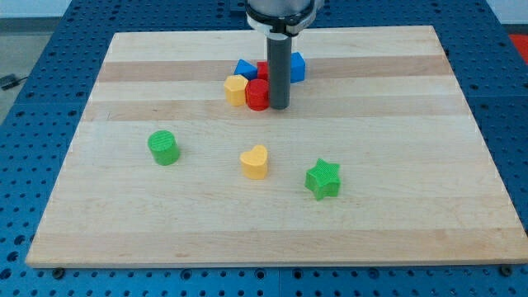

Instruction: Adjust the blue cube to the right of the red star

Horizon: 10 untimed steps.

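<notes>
A pale wooden board (396, 206) lies on a blue perforated table (49, 49).

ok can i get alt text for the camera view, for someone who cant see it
My tip rests on a wooden board beside a tight cluster near the view's top: red cylinder, yellow block, blue block, blue cube. Nearer the bottom sit a green cylinder, yellow heart and green star.

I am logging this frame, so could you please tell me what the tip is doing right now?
My tip: no gripper, holding nothing; it sits in the top cluster, beside the red cylinder, the blue cube behind it.
</notes>
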Tool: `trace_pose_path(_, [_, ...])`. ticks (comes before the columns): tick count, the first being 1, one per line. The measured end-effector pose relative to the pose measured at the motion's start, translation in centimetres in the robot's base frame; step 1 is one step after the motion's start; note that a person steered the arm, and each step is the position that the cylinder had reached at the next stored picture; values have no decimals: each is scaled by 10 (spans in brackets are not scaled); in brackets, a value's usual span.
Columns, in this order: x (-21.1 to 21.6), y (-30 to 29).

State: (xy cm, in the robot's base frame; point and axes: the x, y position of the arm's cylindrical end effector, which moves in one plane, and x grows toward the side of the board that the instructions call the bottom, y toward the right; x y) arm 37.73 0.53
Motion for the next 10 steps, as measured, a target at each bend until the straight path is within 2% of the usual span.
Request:
trace_pose_path(1, [6, 3])
trace_pose_path(2, [39, 4])
trace_pose_path(3, [45, 32])
trace_pose_path(4, [-8, 55])
trace_pose_path(6, [-143, 73])
trace_pose_path(7, [-142, 49])
trace_pose_path(8, [-115, 47])
trace_pose_path(10, [-90, 49])
